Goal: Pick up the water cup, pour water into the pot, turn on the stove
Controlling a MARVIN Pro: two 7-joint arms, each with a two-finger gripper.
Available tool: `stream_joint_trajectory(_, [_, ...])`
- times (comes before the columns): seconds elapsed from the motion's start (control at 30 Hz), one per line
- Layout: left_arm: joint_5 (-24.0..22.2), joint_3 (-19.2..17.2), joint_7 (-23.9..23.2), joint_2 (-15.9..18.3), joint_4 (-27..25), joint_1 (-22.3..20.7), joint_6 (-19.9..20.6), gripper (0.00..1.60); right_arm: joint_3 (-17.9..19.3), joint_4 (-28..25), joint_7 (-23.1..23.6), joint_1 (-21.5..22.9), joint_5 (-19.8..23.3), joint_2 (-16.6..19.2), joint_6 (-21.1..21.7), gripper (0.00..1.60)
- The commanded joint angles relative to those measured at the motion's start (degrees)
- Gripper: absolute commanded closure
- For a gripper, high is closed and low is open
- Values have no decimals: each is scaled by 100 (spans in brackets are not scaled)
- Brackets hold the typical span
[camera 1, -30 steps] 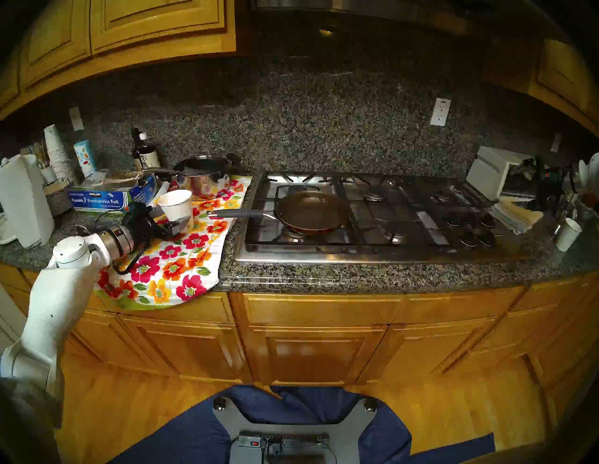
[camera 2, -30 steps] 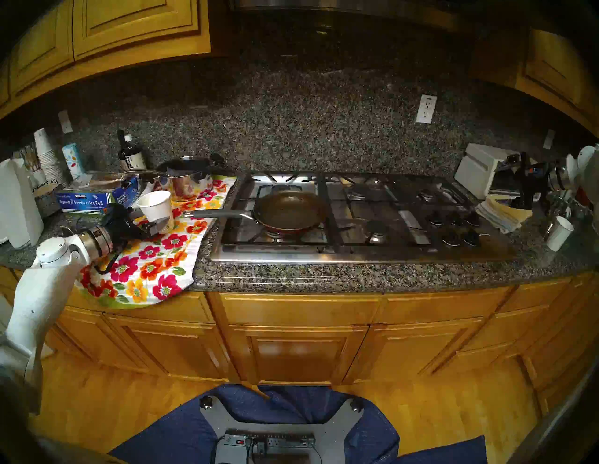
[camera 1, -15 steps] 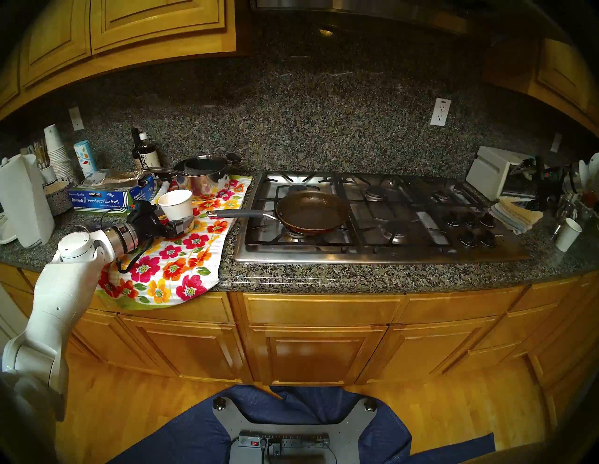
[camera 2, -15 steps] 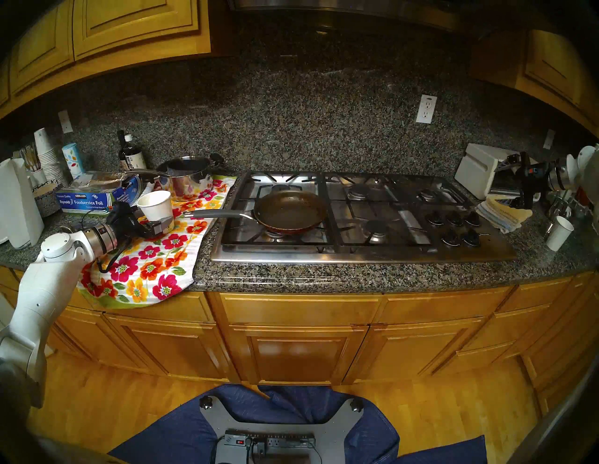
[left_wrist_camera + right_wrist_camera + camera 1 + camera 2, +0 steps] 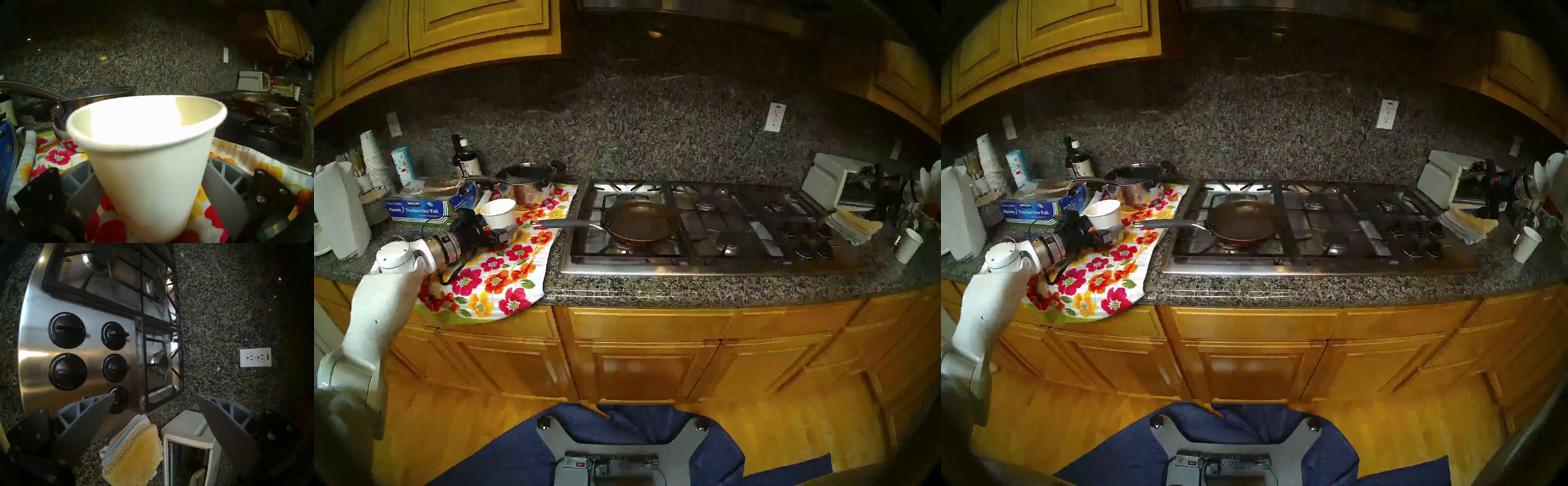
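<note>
now the left gripper (image 5: 149, 195) reaches in level over the flowered cloth (image 5: 504, 271), and the water cup (image 5: 149, 161) stands upright between its two grey fingers (image 5: 220, 183). in the left wrist view both fingers lie against the cup's lower wall, one on each side, so the jaws are closed onto the cup; the cup's base is still down on the cloth. the cup's open mouth sits above the fingers, too bright inside to show any water.

beyond this gripper and to its right, the pot (image 5: 641, 222) rests on the front left burner of the stove (image 5: 704, 268), its grey handle (image 5: 565, 224) pointing back toward the cup and ending just beside it. behind the cup stands a steel saucepan (image 5: 527, 185), and to the gripper's left lies a blue foil box (image 5: 422, 208).

the right gripper (image 5: 153, 412) hangs well apart from all this, at the far right end of the counter, its jaws spread wide with nothing between them. below it lie the stove's black knobs (image 5: 68, 368), a folded stack of yellow and blue cloths (image 5: 132, 450) and a white toaster oven (image 5: 188, 434).
</note>
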Motion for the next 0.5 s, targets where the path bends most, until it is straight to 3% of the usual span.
stream_joint_trajectory(0.0, [-35, -83, 5, 0, -153, -226, -109, 24, 23, 111, -1, 162, 14, -3, -6, 0])
stream_joint_trajectory(0.2, [-53, -136, -32, 35, -219, -167, -122, 40, 23, 111, -1, 161, 14, -3, -6, 0])
stream_joint_trajectory(0.47, [-99, -246, -77, 101, -326, -98, -92, 44, 23, 111, -2, 160, 14, -4, -6, 0])
